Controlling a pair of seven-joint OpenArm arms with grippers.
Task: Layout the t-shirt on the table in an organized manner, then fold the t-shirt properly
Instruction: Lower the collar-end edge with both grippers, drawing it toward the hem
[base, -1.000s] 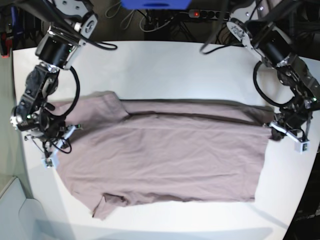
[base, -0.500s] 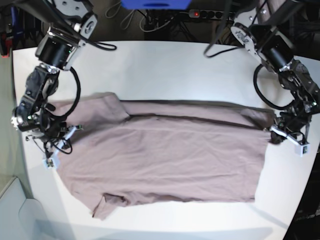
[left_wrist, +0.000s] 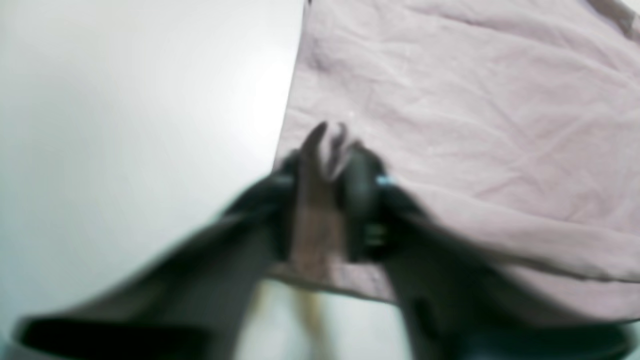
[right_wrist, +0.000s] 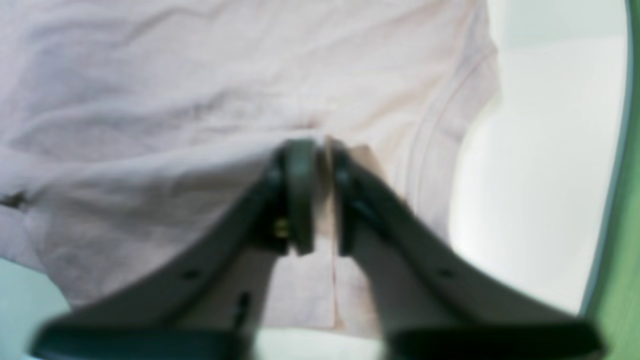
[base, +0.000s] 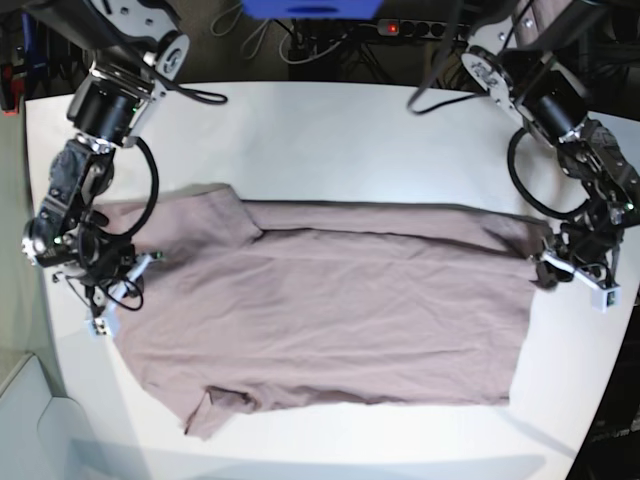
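The dusty mauve t-shirt (base: 330, 310) lies spread across the white table (base: 330, 140), its length running left to right, one sleeve at the top left and one at the bottom left. My left gripper (base: 548, 268) is at the shirt's right edge, opening around a pinch of hem fabric; the left wrist view shows cloth (left_wrist: 320, 210) standing between its fingers (left_wrist: 360, 185). My right gripper (base: 118, 280) is at the shirt's left end, starting to open over fabric near the collar (right_wrist: 440, 125); the right wrist view shows its fingers (right_wrist: 300, 190) slightly apart over the cloth.
Cables and a power strip (base: 400, 28) lie beyond the table's far edge. A blue object (base: 310, 8) sits at the top middle. The table's curved edge runs near the left arm at the right (base: 610, 350). A pale bin corner (base: 30, 420) is at the lower left.
The shirt's far edge has been drawn flatter, and the dark fold line along the top has thinned. Both grippers stayed nearly in place while starting to open.
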